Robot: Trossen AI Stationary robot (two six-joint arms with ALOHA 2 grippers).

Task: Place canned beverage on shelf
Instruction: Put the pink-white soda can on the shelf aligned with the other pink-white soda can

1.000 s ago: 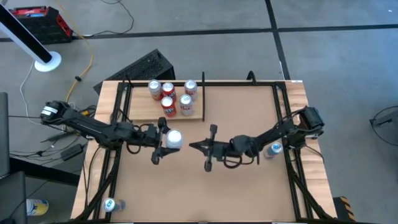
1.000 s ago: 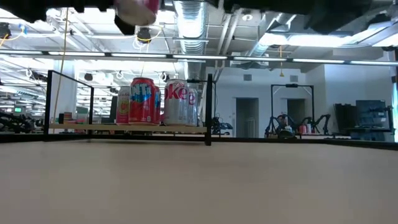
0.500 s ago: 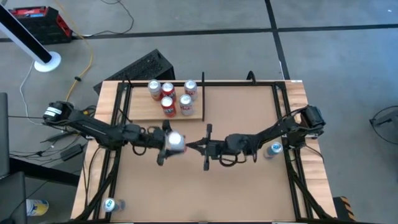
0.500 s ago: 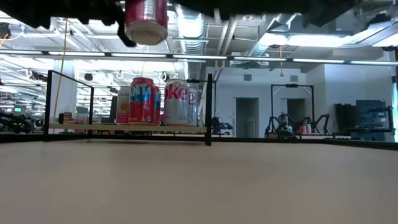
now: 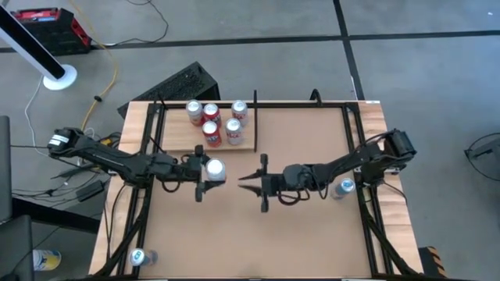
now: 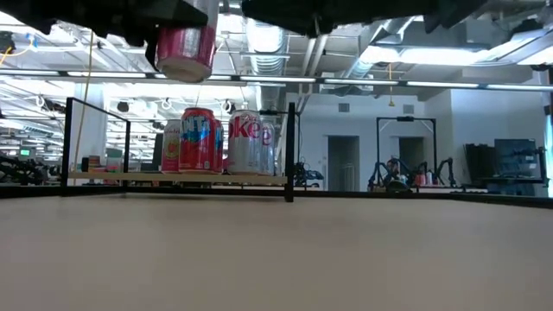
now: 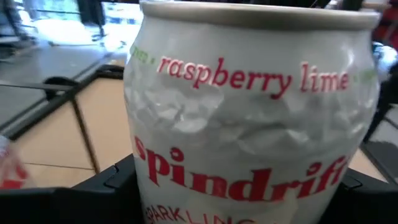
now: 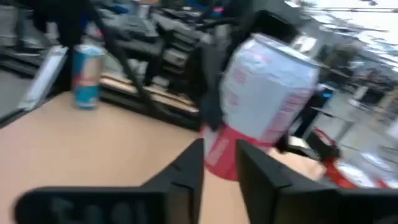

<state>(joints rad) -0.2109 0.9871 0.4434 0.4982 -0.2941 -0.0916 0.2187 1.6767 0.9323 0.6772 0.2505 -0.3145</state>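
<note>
My left fingers (image 5: 205, 178) are clamped on the raspberry-lime can (image 5: 213, 168), held in the air above the counter (image 5: 312, 242), just in front of the shelf (image 5: 181, 143) and clear of it. The can reads upright in the low view (image 6: 183, 50). The shelf carries five cans (image 5: 212, 121) at its back and front. My right fingers (image 5: 262, 182) sit past the shelf's right front corner, facing the held can with a gap between; spread apart, holding nothing. Blue can (image 5: 346, 186) lies far right of the shelf, by the counter edge.
</note>
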